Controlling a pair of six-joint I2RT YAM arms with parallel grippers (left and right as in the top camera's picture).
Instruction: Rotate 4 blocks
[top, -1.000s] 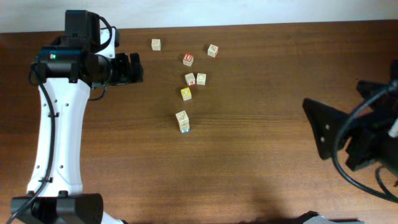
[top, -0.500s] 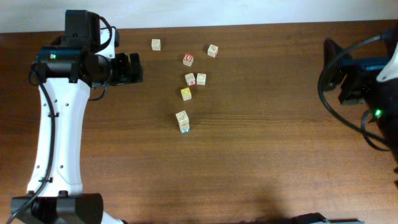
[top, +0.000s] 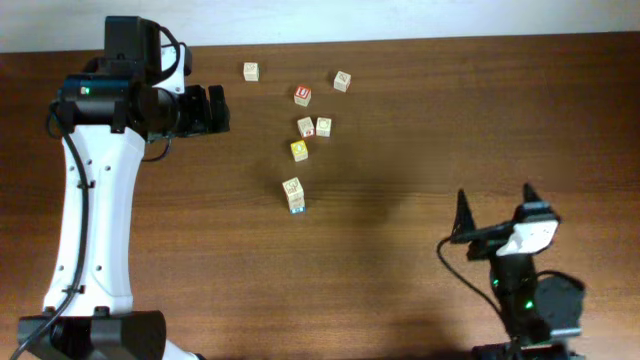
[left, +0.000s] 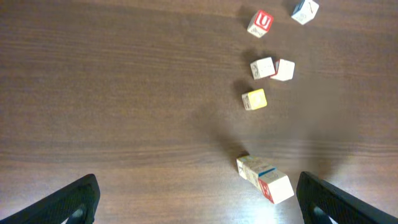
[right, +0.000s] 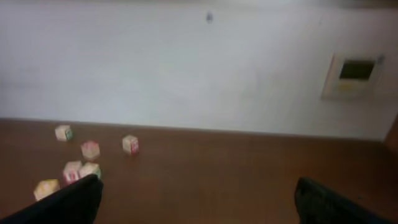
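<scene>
So the blocks sit in a loose scatter on the far half of the desk (top: 420, 120), roughly midway along its far edge. We count eight cubes: six pale ones, a yellow cube (top: 299, 150) and a red "U" cube (top: 303, 95). Closest to the desk's middle is the blue-faced block (top: 296, 207), touching a pale partner block (top: 292, 187). Farther back, a plain pale block (top: 306, 126) sits just beside the red-marked block (top: 323, 127), and the yellow one lies between the two pairs. Nearest the far edge are the green-edged block (top: 250, 71), off to the left, and a far pale block (top: 342, 81).

Honestly, the prints are too small to read from above. The right wrist view is blurry, so only colours come through there. The left wrist view cuts off the far pale block at its top edge.

The left gripper (top: 224, 108) hangs over the far-left part of the desk, jaws spread wide, gripping nothing. The right gripper (top: 495, 200) is by the near edge toward the right, well apart from every cube, also released and empty.
</scene>
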